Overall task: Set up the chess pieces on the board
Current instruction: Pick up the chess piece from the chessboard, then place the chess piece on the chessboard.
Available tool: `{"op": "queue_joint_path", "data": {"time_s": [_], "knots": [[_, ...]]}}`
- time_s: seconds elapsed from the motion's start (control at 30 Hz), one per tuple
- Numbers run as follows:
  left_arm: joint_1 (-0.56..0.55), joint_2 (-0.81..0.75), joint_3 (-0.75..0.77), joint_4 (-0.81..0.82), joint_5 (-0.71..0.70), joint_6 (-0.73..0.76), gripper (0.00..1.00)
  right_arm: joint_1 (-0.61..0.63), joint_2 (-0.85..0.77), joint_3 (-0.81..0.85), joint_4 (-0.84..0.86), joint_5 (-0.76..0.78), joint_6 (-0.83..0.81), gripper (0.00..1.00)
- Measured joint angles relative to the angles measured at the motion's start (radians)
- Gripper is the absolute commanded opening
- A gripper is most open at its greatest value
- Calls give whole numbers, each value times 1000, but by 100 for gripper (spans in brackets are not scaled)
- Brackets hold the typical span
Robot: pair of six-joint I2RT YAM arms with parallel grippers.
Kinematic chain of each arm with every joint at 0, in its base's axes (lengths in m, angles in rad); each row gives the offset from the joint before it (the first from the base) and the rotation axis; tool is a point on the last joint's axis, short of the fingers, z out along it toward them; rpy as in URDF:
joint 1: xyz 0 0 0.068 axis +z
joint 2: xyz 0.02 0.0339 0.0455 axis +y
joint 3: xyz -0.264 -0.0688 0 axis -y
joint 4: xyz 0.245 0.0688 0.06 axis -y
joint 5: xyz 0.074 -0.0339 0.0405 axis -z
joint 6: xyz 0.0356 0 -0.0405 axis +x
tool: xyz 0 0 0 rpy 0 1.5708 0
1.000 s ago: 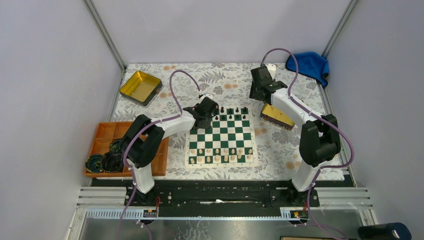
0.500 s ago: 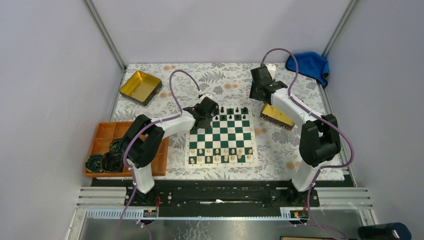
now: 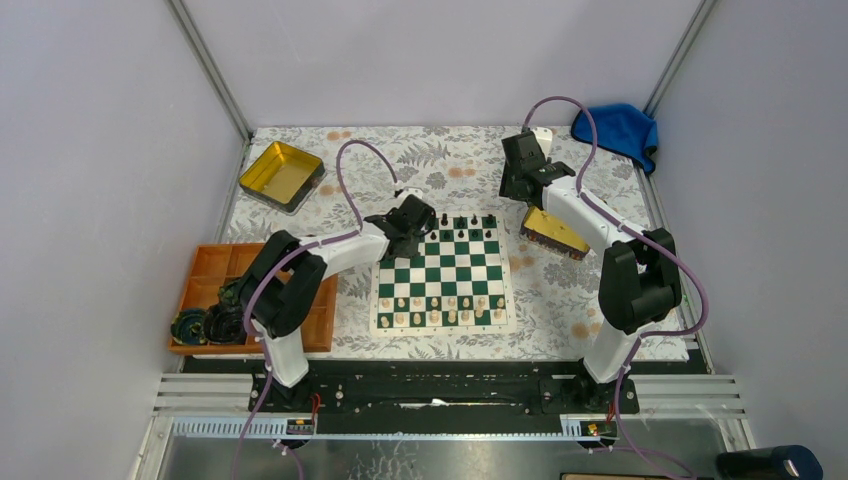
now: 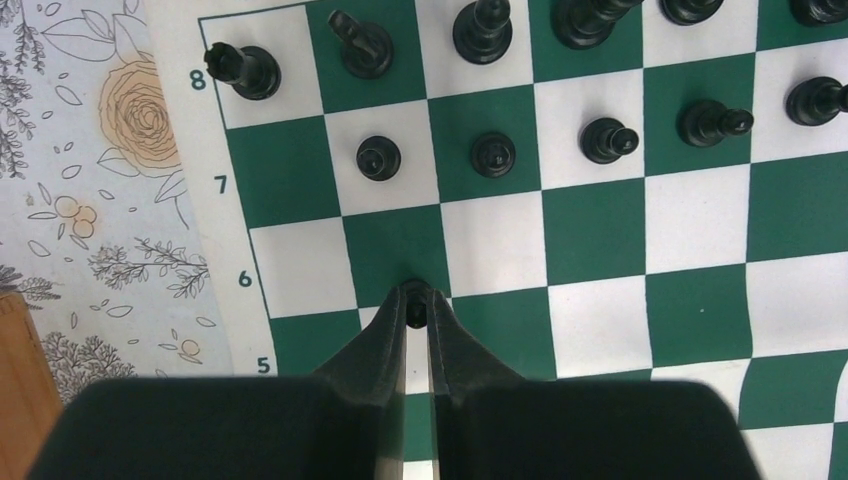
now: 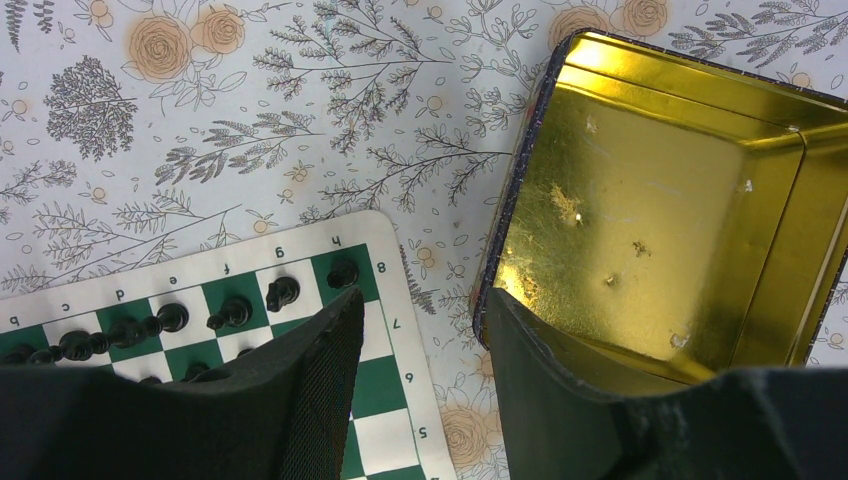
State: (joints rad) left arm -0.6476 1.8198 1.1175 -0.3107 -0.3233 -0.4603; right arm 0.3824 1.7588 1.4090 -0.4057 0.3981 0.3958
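Observation:
The board point(image 3: 452, 272) lies mid-table with cream pieces point(image 3: 445, 308) on its near rows and black chess pieces point(image 3: 460, 221) on its far rows. In the left wrist view, black pieces stand on row 8 point(image 4: 247, 70) and row 7 point(image 4: 378, 157), with the first square of row 7 bare. My left gripper point(image 4: 416, 305) is shut on a small black chess piece point(image 4: 416, 312) pinched at its fingertips, above the rows 5 and 6 squares. My right gripper point(image 5: 420, 310) hangs open with nothing in it, over the cloth between the board's corner point(image 5: 380, 385) and a gold tin point(image 5: 660, 200).
A second gold tin point(image 3: 282, 175) sits at the far left. An orange compartment tray point(image 3: 215, 265) lies by the left arm's base. A blue cloth point(image 3: 617, 125) is bunched in the far right corner. The enclosure walls stand close on both sides.
My left gripper's jaws have closed the last bit onto the small black piece, and the wrist has shifted slightly. The right arm has not moved.

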Motion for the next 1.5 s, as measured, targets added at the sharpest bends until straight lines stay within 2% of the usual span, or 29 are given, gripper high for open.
{"op": "queue_joint_path", "data": {"time_s": [0.3, 0.97, 1.5], "knots": [[18, -66, -6, -27, -11, -14, 0, 0, 0, 0, 0, -3, 0, 55], [191, -69, -19, -24, 12, -28, 0, -1, 0, 0, 0, -25, 0, 54], [197, -12, 21, -21, 37, -27, 0, -2, 1, 0, 0, -25, 0, 55]]}}
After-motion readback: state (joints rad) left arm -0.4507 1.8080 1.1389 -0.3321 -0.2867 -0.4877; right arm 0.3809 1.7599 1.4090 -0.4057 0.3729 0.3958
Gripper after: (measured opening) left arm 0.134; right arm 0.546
